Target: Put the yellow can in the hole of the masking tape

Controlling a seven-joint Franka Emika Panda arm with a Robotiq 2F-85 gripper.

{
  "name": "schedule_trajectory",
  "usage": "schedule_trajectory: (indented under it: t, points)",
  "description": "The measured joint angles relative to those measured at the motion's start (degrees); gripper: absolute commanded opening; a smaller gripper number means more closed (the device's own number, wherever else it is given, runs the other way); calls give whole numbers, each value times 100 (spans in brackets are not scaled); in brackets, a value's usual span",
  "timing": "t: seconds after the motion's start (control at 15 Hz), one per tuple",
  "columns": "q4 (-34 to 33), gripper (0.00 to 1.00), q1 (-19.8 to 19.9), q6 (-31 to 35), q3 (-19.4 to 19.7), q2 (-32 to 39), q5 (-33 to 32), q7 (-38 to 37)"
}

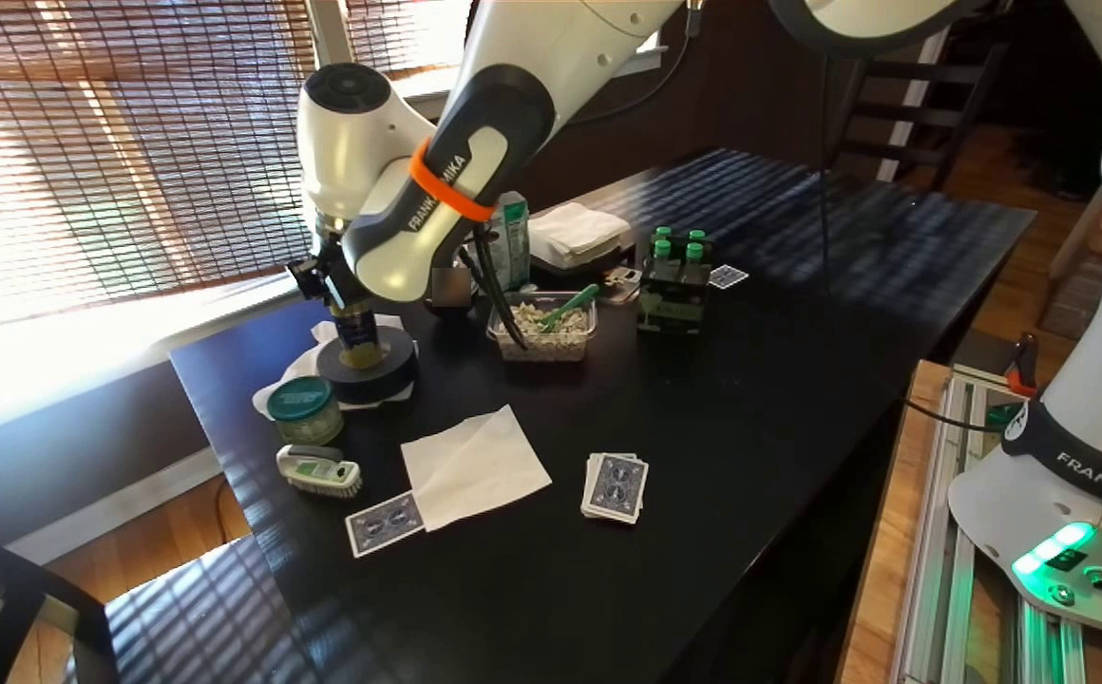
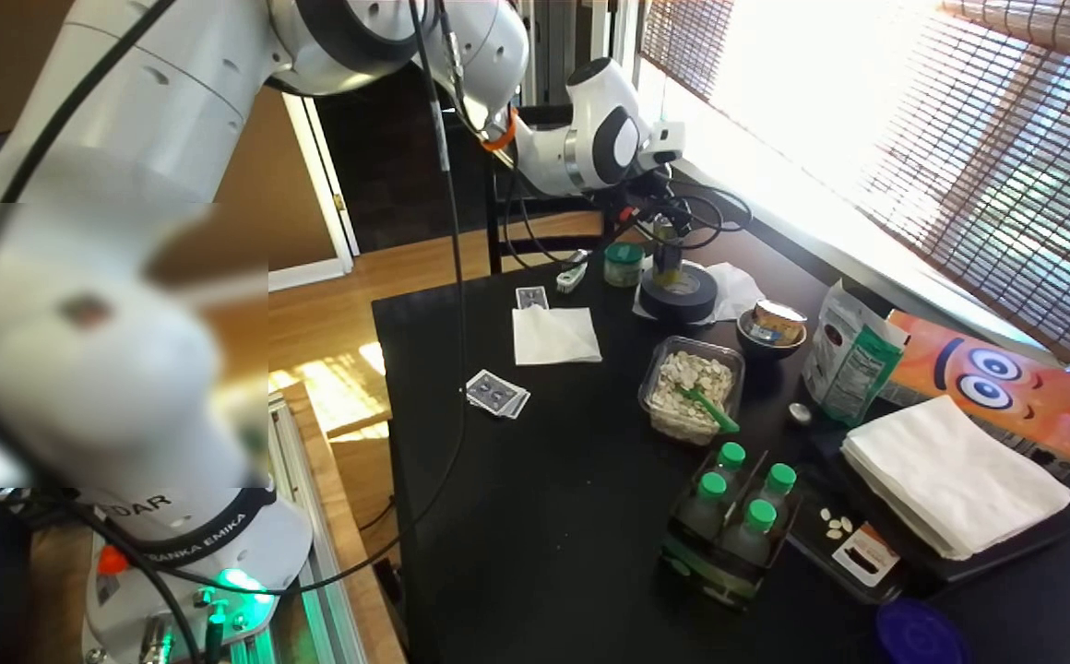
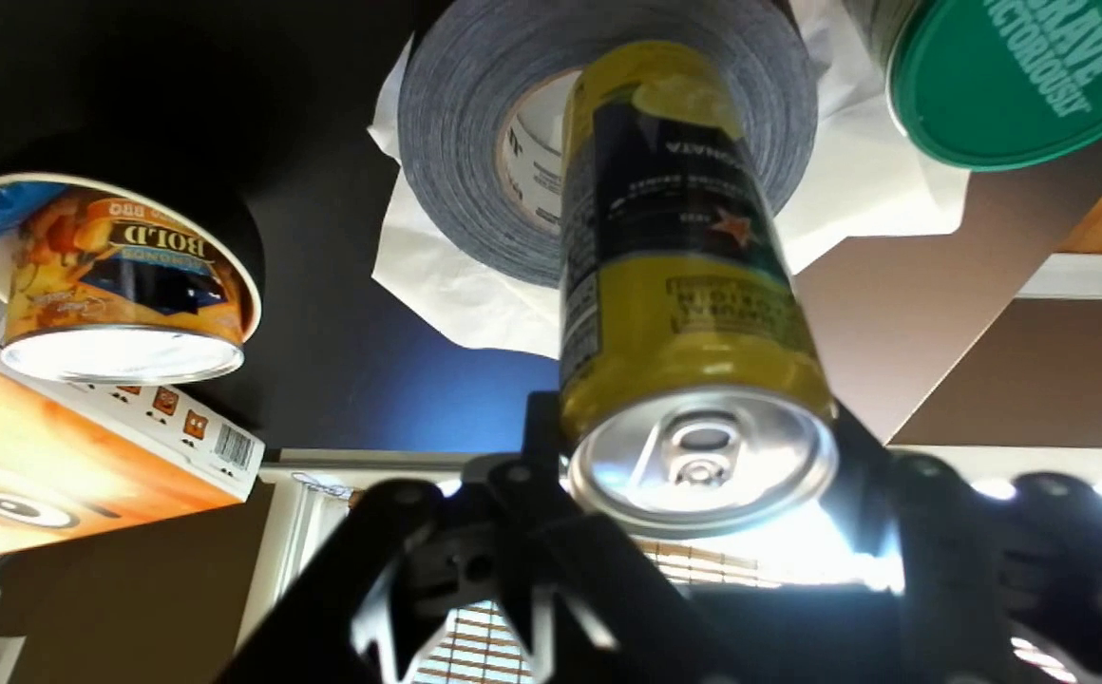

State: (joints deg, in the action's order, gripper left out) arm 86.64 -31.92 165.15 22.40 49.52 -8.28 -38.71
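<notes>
The yellow can [image 3: 703, 313] is tall, with a dark label and a silver top; it also shows in both exterior views [image 1: 361, 355] [image 2: 667, 269]. My gripper [image 3: 698, 435] has its fingers on both sides of the can's top end and holds it roughly upright. The masking tape [image 3: 456, 142] is a wide grey roll lying flat; it shows in both exterior views [image 1: 370, 388] [image 2: 680, 306]. The can's lower end is over the roll's hole and hides part of it. The hole's pale inner wall shows at the can's left in the wrist view. I cannot tell whether the can's bottom is inside.
A white napkin [image 3: 475, 309] lies under the roll. A jar with a green lid [image 1: 304, 401] stands close beside it, with a brush [image 1: 318, 470] nearby. A bowl [image 2: 766, 349] holding an almond can and an oat container [image 1: 543, 348] stand on the roll's other side.
</notes>
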Motion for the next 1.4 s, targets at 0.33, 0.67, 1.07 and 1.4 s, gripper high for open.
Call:
schedule_trajectory:
  t: [0.33, 0.67, 1.07, 1.4]
  points:
    - [-134, 38, -293, 109, 419, 236, 0, -471]
    - [-350, 38, -443, 129, 741, 491, 0, -866]
    - [-617, 38, -646, 155, 989, 969, 0, -1251]
    - [-799, 95, -666, 101, 1066, 1209, 0, -1301]
